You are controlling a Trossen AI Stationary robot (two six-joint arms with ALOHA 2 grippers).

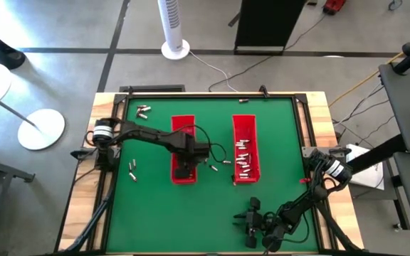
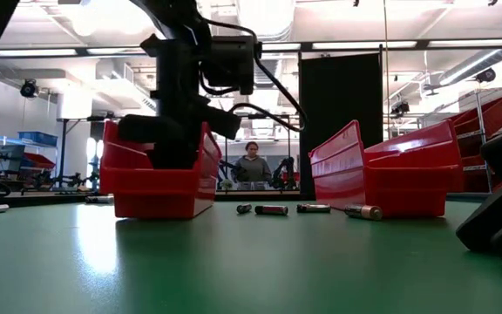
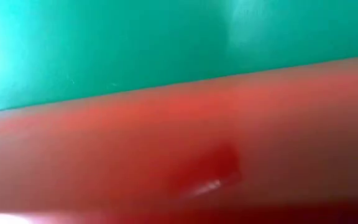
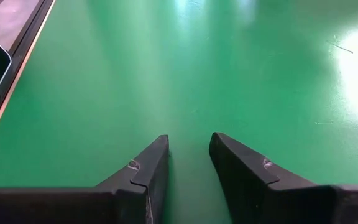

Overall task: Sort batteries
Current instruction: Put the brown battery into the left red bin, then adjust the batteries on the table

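Note:
Two long red trays stand on the green mat, the left tray [image 1: 183,126] and the right tray [image 1: 245,139]. Several silvery batteries [image 1: 243,155] lie in the right tray. Loose batteries lie on the mat between the trays [image 1: 219,165] [image 2: 271,209], left of the left tray [image 1: 132,168] and at the far left [image 1: 143,110]. My left gripper [image 1: 184,169] reaches down into the near end of the left tray [image 2: 159,187], whose wall hides its tip. The left wrist view shows only the blurred red tray [image 3: 166,143] and mat. My right gripper [image 4: 188,146] is open and empty over bare mat near the table's near edge [image 1: 251,222].
A single battery [image 1: 244,100] lies by the mat's far edge. A black frame [image 1: 212,93] borders the mat. A person [image 2: 252,166] sits in the room beyond the table. Bare mat spreads around my right gripper.

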